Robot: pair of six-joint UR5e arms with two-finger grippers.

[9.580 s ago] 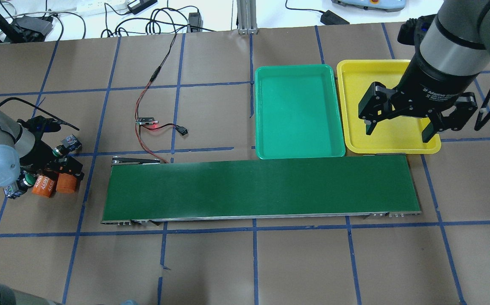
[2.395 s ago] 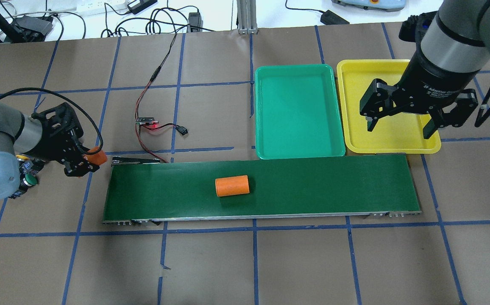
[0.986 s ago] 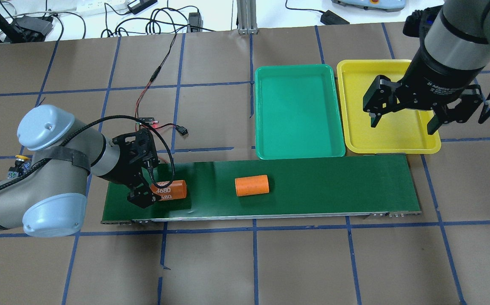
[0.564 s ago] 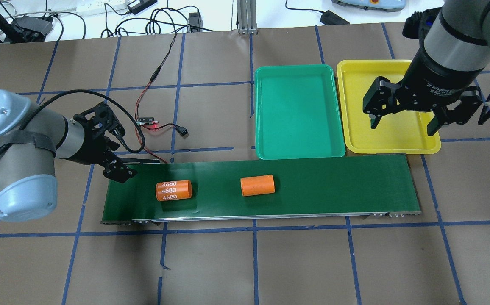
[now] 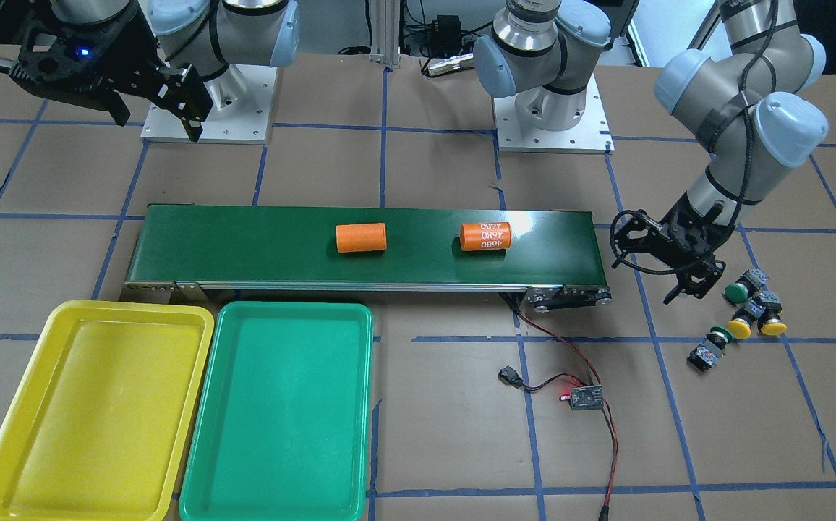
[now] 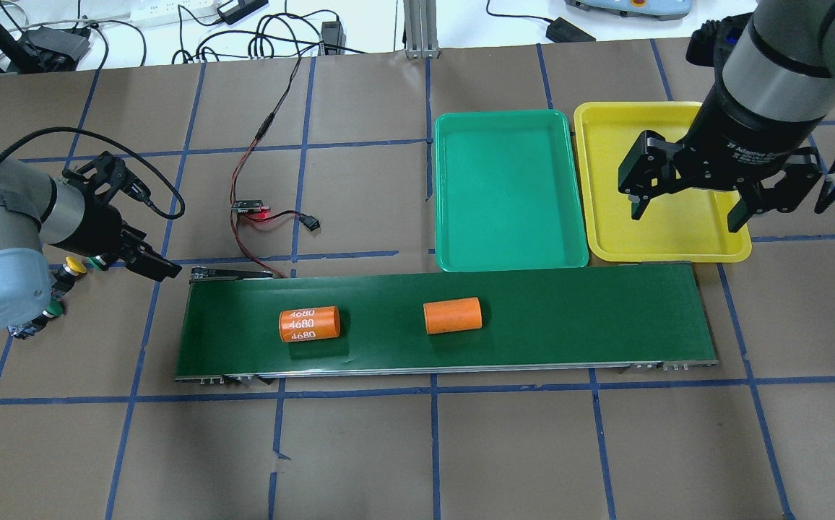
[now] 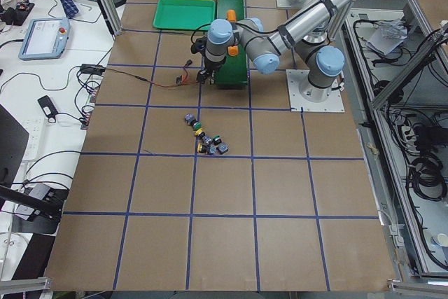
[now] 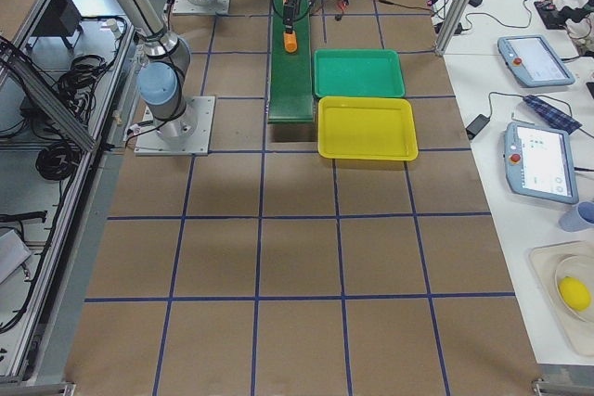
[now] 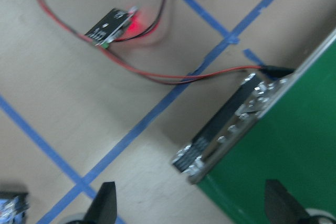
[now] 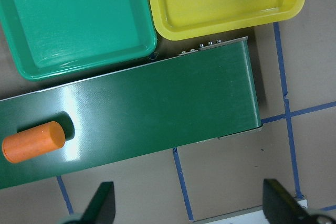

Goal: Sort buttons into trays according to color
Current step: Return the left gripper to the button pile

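Note:
Four buttons lie in a cluster on the table beyond the belt's left end: two green (image 5: 735,292) (image 5: 718,335) and two yellow (image 5: 773,327) (image 5: 739,330). In the overhead view only a yellow one (image 6: 73,266) and two green ones (image 6: 53,311) peek out beside my left arm. My left gripper (image 6: 137,225) is open and empty, between the buttons and the belt end, and also shows in the front view (image 5: 660,255). My right gripper (image 6: 686,214) is open and empty high above the belt's right end. The green tray (image 6: 508,188) next to the yellow one holds nothing.
Two orange cylinders lie on the dark-green conveyor belt (image 6: 569,318): one marked 4680 (image 6: 309,324) and a plain one (image 6: 452,315). A small circuit board with a red light (image 6: 251,207) and its wires lie behind the belt's left end.
My left gripper let go of the 4680 cylinder on the belt and drew back left toward the buttons. Both cylinders have moved right along the belt. My right gripper has stayed put.

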